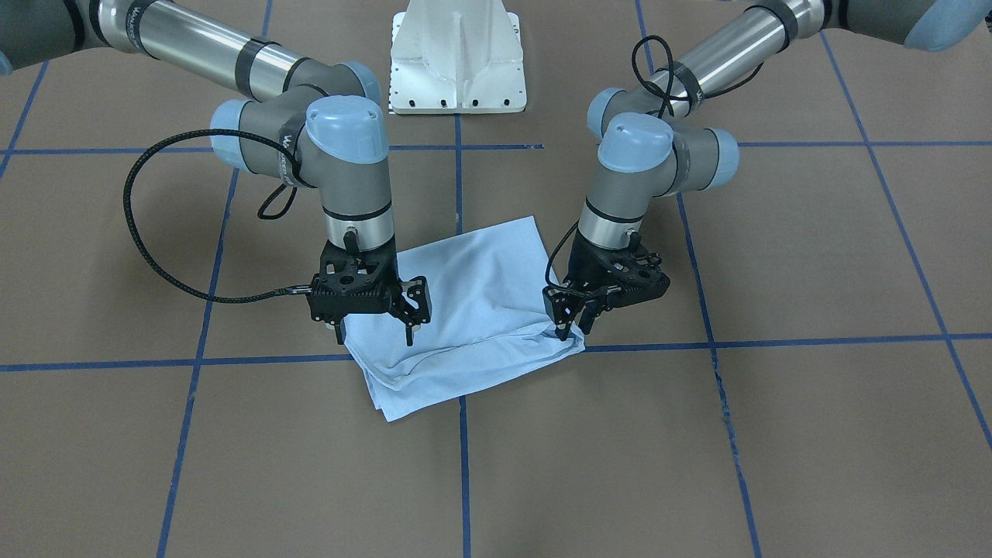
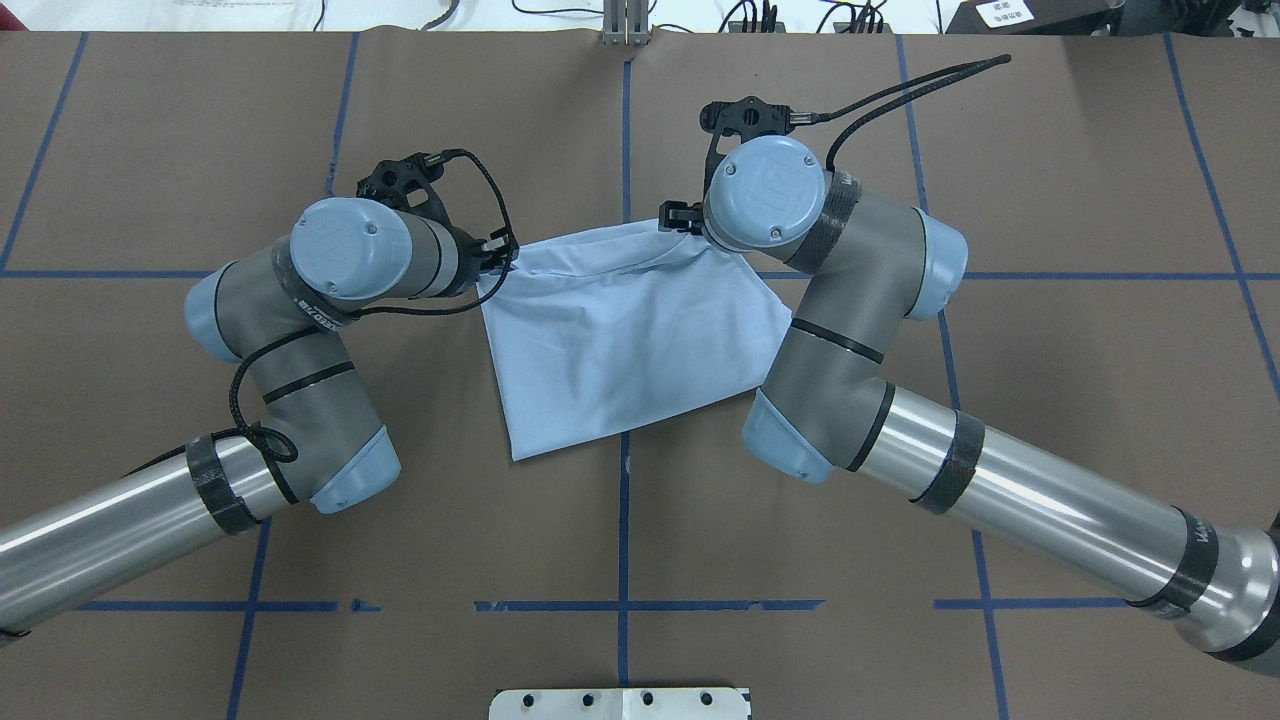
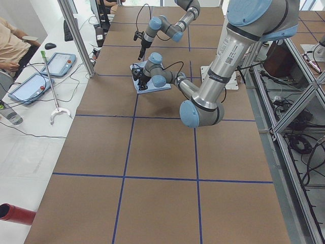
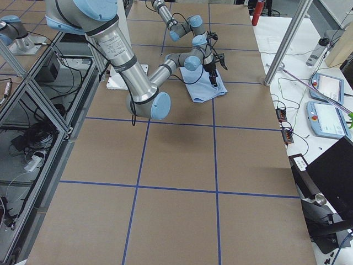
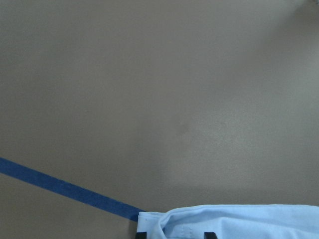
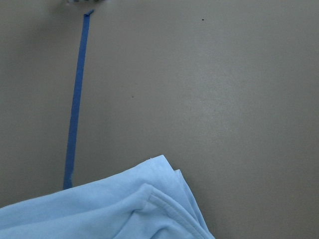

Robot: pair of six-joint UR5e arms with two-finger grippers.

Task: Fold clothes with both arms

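The light blue T-shirt [image 1: 473,302] [image 2: 620,330] lies folded into a small slanted rectangle in the middle of the brown table. No print, collar or label shows. My left gripper [image 1: 572,325] [image 2: 497,258] points down at one far corner. The left wrist view shows its fingertips [image 5: 141,234] partly open with the shirt's [image 5: 239,221] folded edge between them. My right gripper [image 1: 376,335] stands open over the other far corner, fingers wide apart well above the cloth. In the right wrist view only the shirt's layered corner [image 6: 99,209] shows, no fingers.
The white pedestal base [image 1: 457,62] sits behind the shirt on the robot's side. Blue tape lines [image 1: 465,465] grid the table. Beyond the table's far edge a person [image 3: 10,46] sits at a white bench with tablets [image 3: 56,63] and cables.
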